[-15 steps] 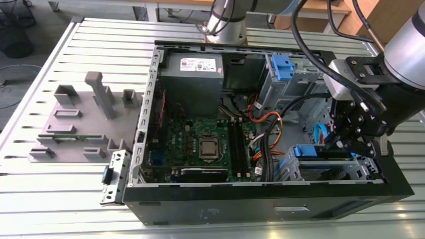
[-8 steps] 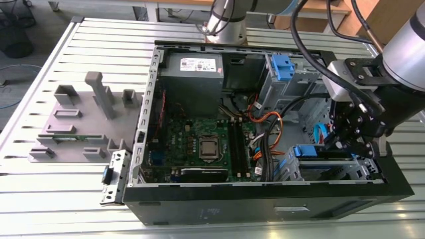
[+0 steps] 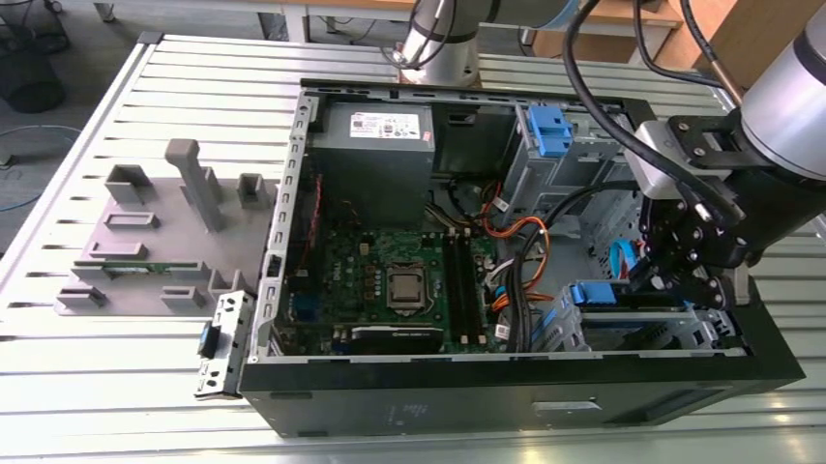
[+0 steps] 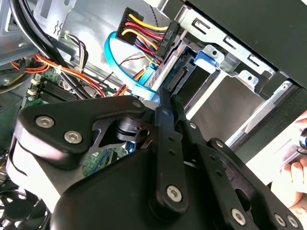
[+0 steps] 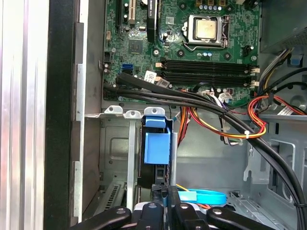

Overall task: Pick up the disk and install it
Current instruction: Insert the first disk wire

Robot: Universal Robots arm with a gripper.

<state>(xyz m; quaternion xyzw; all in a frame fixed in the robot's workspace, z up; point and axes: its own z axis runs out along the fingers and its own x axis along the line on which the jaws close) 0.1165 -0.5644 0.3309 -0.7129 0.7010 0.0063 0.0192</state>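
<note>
The disk (image 5: 157, 148) stands on edge inside the drive bay at the case's corner on the exterior view's right, its blue carrier frame (image 3: 604, 293) facing up. Its connector edge (image 4: 183, 76) shows in the second wrist view, with the blue carrier tab (image 4: 207, 56) beyond it. My gripper (image 3: 661, 278) reaches down into the case right over that bay. Its two black fingers (image 4: 163, 124) lie side by side, shut, with the tips (image 5: 166, 207) at the disk's near end. I cannot tell whether they touch it.
The open computer case (image 3: 516, 387) lies on a slatted metal table (image 3: 77, 387). Inside are a green motherboard (image 3: 387, 271), a grey power supply box (image 3: 374, 145), bundled cables (image 3: 516, 251) and a blue data cable (image 4: 117, 62). A grey fixture plate (image 3: 155, 242) lies beside it. A person's hand (image 4: 295, 175) shows outside the case.
</note>
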